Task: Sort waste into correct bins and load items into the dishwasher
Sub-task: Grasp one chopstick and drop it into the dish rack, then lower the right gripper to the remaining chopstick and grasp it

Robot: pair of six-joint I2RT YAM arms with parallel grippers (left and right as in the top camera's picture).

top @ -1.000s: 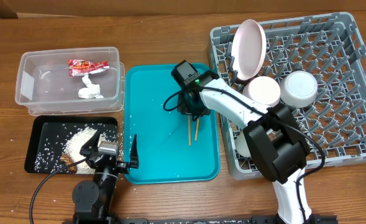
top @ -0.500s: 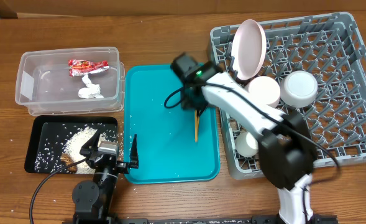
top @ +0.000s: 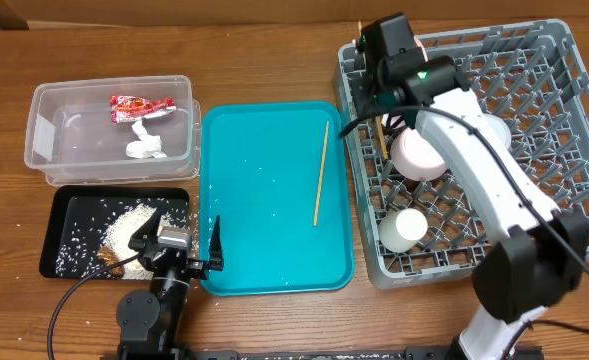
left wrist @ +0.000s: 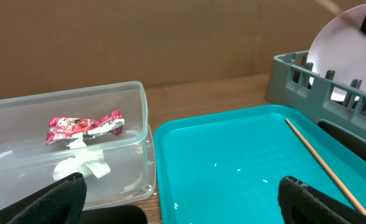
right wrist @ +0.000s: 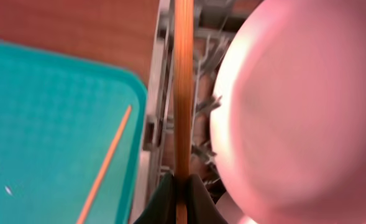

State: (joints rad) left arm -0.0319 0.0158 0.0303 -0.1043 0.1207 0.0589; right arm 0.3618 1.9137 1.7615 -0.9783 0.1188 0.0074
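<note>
one chopstick (right wrist: 183,93) has left the tray (top: 234,130) and now hangs over the left edge of the rack (top: 574,120) beside the plate (right wrist: 282,106), clamped in my right fingers (right wrist: 169,194); the second chopstick (top: 320,175) still lies on the tray, so i judge it comes next.

Serving tray (top: 264,200): we see teal (flecked faintly white).
Dish rack (top: 564,150): grey, we note.
Sachet wrapper (top: 142,104): red, white print.
Chopstick (right wrist: 183,87): pale orange-brown wood.
Tabletop (top: 254,50): brown woodgrain.
</note>
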